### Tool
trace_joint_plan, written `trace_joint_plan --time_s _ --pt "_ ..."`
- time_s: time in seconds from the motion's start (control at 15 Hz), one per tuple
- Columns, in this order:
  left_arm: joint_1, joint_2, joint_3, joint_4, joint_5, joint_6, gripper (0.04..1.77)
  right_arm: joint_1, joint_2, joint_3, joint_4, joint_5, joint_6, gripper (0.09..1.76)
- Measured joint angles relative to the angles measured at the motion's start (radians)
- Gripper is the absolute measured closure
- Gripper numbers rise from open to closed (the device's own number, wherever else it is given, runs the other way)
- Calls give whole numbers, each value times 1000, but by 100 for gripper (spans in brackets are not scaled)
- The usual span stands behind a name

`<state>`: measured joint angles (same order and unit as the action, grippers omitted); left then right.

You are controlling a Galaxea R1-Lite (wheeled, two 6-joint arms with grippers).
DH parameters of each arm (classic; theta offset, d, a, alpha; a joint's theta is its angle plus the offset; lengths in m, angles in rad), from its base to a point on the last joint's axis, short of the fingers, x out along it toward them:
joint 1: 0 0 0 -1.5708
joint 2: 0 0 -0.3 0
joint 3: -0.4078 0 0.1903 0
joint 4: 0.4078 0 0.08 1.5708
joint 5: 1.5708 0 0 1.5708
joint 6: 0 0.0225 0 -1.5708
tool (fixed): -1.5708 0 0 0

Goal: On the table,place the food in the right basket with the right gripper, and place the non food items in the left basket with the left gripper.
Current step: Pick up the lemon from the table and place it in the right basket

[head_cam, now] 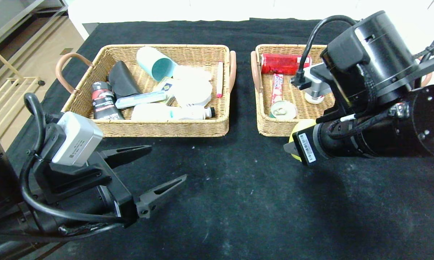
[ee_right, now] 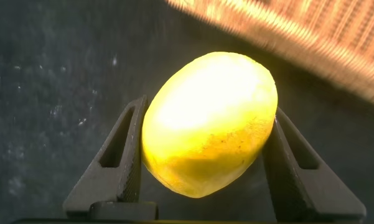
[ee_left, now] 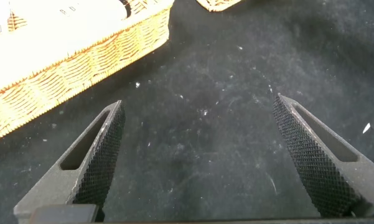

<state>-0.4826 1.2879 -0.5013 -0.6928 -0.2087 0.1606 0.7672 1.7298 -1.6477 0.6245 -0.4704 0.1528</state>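
We noted a pale tan floor (head_cam: 32, 54) to the left of the work surface. A light-coloured metal-framed rack (head_cam: 7, 21) stood at the upper left, with a dark shelf within its frame. A yellowish railed frame (head_cam: 0, 94) stood lower on the same side. Beyond the far edge, a white surface (head_cam: 202, 9) appeared brightly lit, its nature undetermined.

A yellow lemon (ee_right: 210, 124) sits between the black fingers (ee_right: 121, 155) of the right hand (ee_right: 205, 155). The tabletop (head_cam: 238, 187) wears black cloth flecked with pale dust. Both baskets, left (head_cam: 166, 128) and right (head_cam: 271, 128), are tan wicker with brown handles. The left hand (head_cam: 148, 169) is black, its pads (ee_left: 109, 152) cross-hatched.
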Motion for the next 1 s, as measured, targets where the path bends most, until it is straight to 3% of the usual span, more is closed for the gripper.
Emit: trace_joint_plan --time_s 0.27,0.6,1.0 --pt "-2 -11 2 2 -10 1 9 -61 -15 -68 -12 77 -145 70" --pt "-2 -19 8 2 -27 3 9 -121 14 -184 -22 135 -215 70" --pt "-2 -23 8 1 -28 3 9 -183 100 -206 -245 167 -231 70"
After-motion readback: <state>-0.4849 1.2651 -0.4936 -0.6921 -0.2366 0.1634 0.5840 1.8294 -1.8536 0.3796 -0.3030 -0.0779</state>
